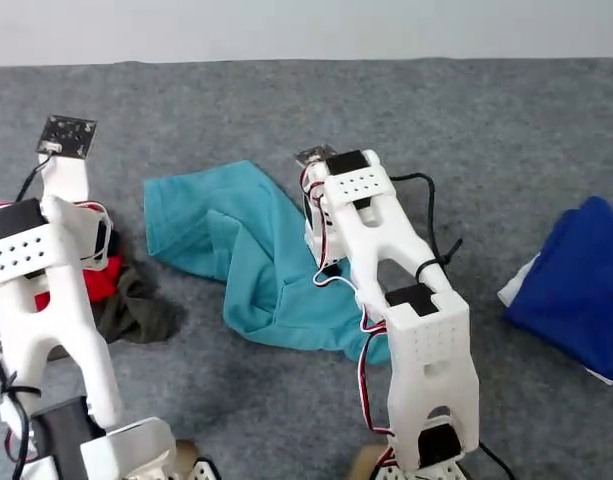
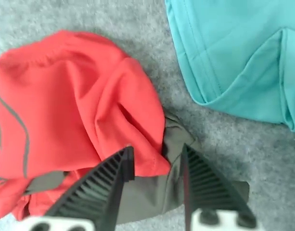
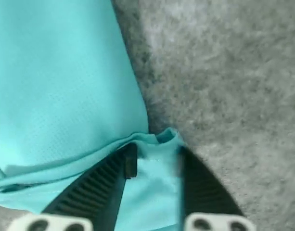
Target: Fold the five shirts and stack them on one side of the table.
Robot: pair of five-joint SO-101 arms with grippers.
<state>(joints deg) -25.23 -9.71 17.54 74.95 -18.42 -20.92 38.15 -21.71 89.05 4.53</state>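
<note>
A teal shirt [image 1: 246, 250] lies crumpled mid-table. My right gripper [image 3: 157, 161] is low over its right-hand edge, closing, with a raised fold of the teal shirt [image 3: 65, 86] between its fingers. At the left, a red shirt [image 2: 65, 101] lies bunched on top of an olive shirt [image 2: 147, 192]. My left gripper [image 2: 157, 156] hovers open just above the red hem where it meets the olive cloth. In the high view the left arm covers most of the red shirt [image 1: 98, 282], and the olive shirt [image 1: 136, 310] sticks out beside it. A blue shirt [image 1: 576, 290] sits at the right edge.
Grey felt [image 1: 466, 130] covers the table. A white garment edge [image 1: 516, 288] peeks from under the blue shirt. Cables [image 1: 431, 215] run along the right arm. Bare felt lies along the back and between the teal and blue shirts.
</note>
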